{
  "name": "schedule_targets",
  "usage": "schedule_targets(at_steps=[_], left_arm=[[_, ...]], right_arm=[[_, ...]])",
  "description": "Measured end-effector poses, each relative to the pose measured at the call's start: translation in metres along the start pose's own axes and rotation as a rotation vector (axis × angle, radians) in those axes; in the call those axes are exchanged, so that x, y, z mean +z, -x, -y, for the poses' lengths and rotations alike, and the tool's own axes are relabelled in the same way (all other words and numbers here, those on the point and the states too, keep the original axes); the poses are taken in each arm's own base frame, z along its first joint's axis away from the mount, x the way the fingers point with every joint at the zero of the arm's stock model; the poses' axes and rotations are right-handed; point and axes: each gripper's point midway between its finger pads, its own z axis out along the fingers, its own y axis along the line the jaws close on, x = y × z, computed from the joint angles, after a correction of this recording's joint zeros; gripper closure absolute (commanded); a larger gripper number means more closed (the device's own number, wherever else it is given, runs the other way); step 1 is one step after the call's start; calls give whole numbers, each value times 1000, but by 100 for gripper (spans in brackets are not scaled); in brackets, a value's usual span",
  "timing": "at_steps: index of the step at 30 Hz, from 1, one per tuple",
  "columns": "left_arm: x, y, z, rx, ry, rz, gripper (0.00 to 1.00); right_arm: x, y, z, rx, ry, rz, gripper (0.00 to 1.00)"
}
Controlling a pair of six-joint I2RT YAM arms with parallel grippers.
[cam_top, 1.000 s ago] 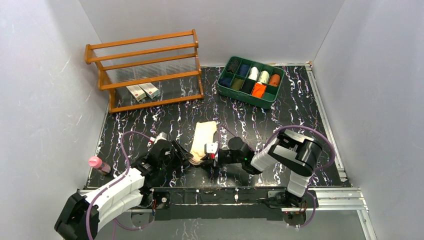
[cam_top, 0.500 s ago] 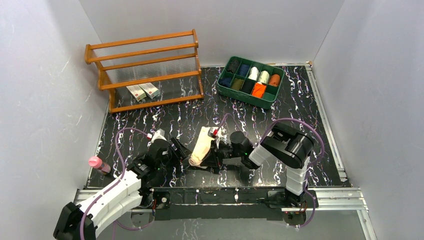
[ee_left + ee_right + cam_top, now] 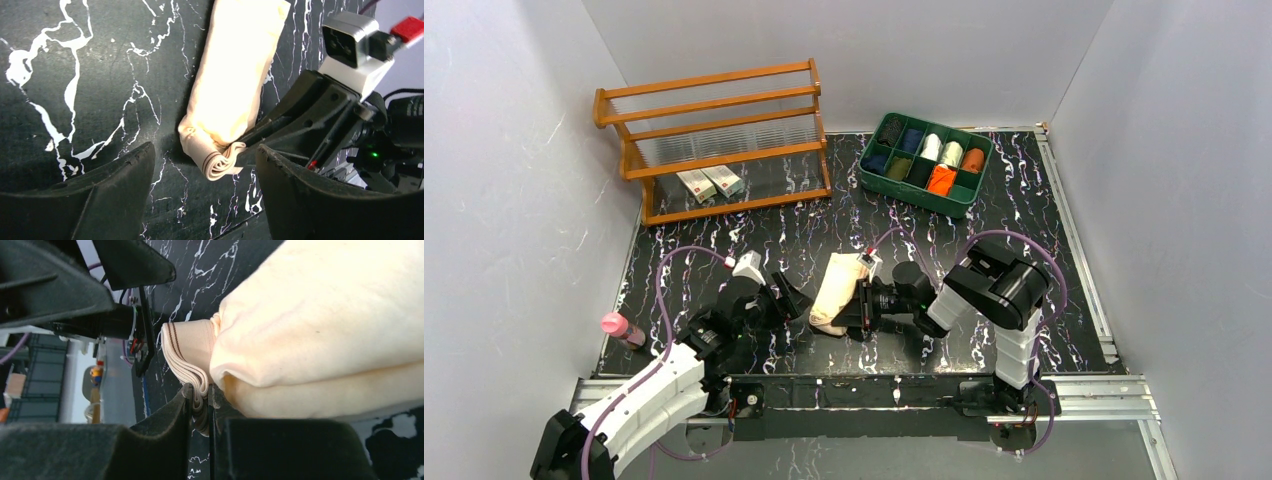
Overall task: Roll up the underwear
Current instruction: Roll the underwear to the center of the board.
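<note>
The pale tan underwear (image 3: 835,288) lies folded in a long strip on the black marbled table, its near end wound into a small roll (image 3: 220,162). My right gripper (image 3: 857,310) lies on its side at that end and is shut on the striped waistband (image 3: 195,375); its own view shows the gripper (image 3: 200,400) pinching the band. My left gripper (image 3: 796,298) is open and empty just left of the roll, and in its own view the gripper (image 3: 205,157) has the roll between its spread fingers, untouched. The bright orange underwear (image 3: 940,180) sits in the green bin.
A green divided bin (image 3: 871,181) with several dark, white and dull orange rolls stands at the back right. A wooden rack (image 3: 714,140) with two small boxes (image 3: 710,183) stands at the back left. A pink bottle (image 3: 621,328) lies at the left edge.
My right gripper has turned with the waistband, winding the tan underwear's near end into a roll. My left gripper has risen a little beside it.
</note>
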Motion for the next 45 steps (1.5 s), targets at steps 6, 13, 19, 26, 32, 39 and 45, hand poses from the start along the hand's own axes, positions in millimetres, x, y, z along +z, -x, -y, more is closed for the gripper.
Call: schedule_targets(at_steps=[6,13,19,26,32,39,45], left_arm=[[1,-7,6,53,-43,-42,28],[5,-16,11,98,-89,-93,29],[12,-30,7,115,-92,-163,30],[15,-37,5,151,-106,-194,35],[23,-41,0,176,-81,-228,39],[36,-35,1,198,-46,-236,46],[51,-29,7,195,-45,-228,45]], right_arm=[[-3,4,10,150,-49,10,91],[-4,7,16,289,-92,12,91],[-7,10,22,372,-100,7,90],[-13,14,27,430,-83,4,87],[-17,15,29,444,-84,9,87],[-23,15,32,453,-79,18,85],[-26,17,32,476,-68,23,83]])
